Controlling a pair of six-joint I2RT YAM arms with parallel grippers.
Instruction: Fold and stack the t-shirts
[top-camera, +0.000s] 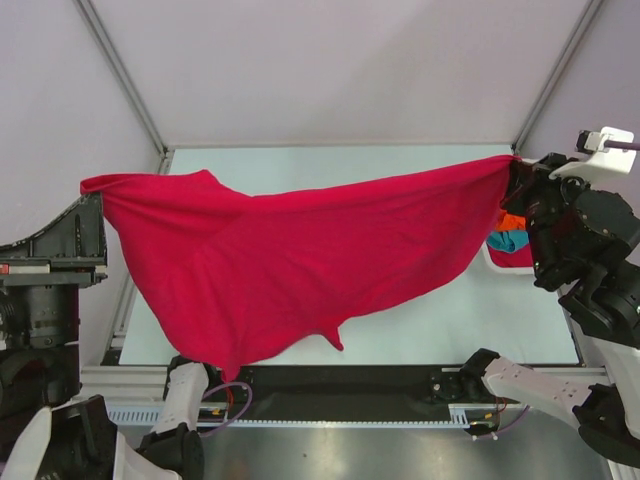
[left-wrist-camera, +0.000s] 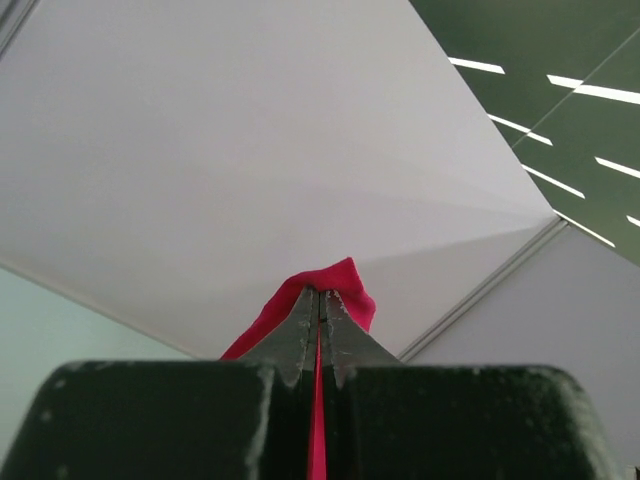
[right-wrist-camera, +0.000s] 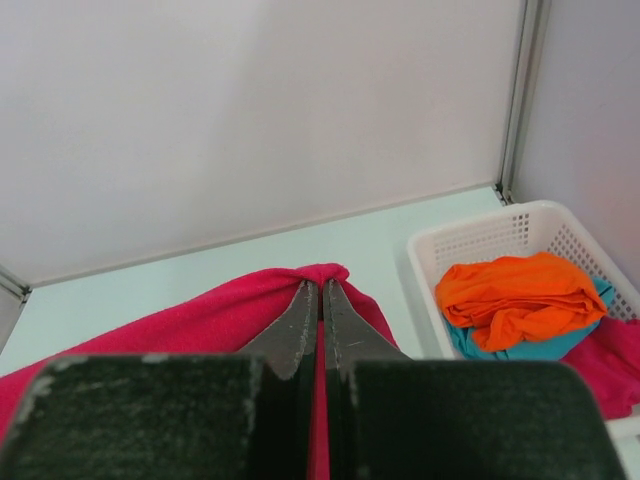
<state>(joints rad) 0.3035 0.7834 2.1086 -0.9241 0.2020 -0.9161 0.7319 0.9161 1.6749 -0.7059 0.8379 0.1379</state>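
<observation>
You have the crimson t-shirt (top-camera: 300, 260) strung in the air between both arms, so neither arm is nearer: each holds 1 end. The left gripper (left-wrist-camera: 320, 292) is clamped on a pinch of red cloth, jaws pressed together with fabric poking out past the tips. The right gripper (right-wrist-camera: 321, 285) is closed the same way on the opposite end.

The shirt's long axis runs left to right across the table (top-camera: 450, 320), from the left gripper on the left side to the right gripper near the far right corner, and the top edge is drawn fairly taut. Below that line the cloth sags toward you, its lowest point hanging near the table's near edge. Whether it touches the surface cannot be told from above.

The coming move is probably to lay the shirt flat, which means lowering both ends together along this axis so the body spreads rather than bunches. The pale, smooth table lies under most of the shirt's width.

Mind the right side: the white basket (right-wrist-camera: 480, 232) sits just beside the right gripper, with the orange t-shirt (right-wrist-camera: 520, 295) on top of the teal t-shirt (right-wrist-camera: 500, 348) in it. White wall panels (top-camera: 350, 70) close in the far side and both flanks.
</observation>
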